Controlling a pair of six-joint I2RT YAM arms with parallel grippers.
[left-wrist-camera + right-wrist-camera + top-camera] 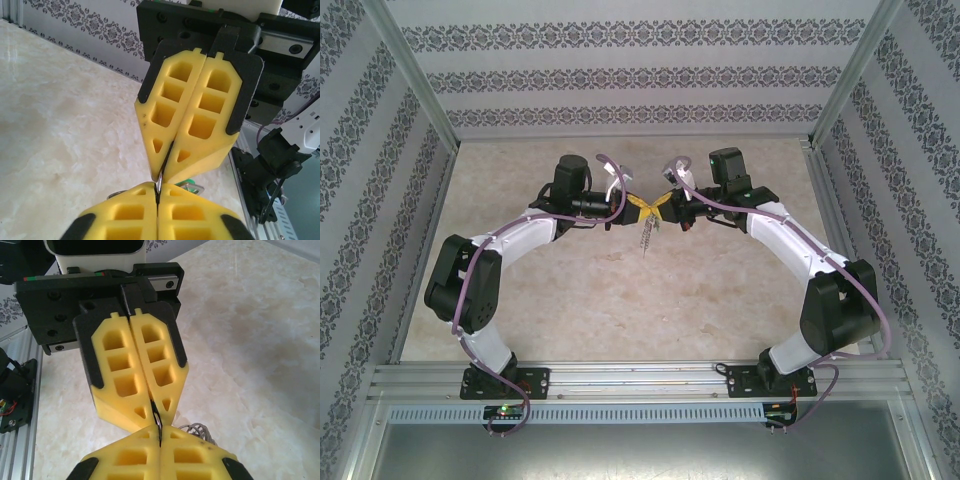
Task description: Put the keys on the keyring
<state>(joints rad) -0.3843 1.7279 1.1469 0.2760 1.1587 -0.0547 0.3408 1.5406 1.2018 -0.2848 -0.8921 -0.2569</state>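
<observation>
My two grippers meet tip to tip above the middle of the table, the left gripper (632,206) and the right gripper (666,203). Both are shut on a thin dark metal strip, the edge of the keyring (156,416), which runs from one pair of yellow fingers into the other. In the left wrist view the same keyring edge (159,181) shows silver at the junction. A bit of the green tag of the keys (189,182) peeks out beside a silver metal piece under the fingers. A small grey bunch (645,236) hangs below the junction.
Pale marbled tabletop (590,300) lies below, with patterned walls on three sides. Grey wire loops (198,430) hang behind my right fingers. An aluminium rail (640,378) with both arm bases runs along the near edge.
</observation>
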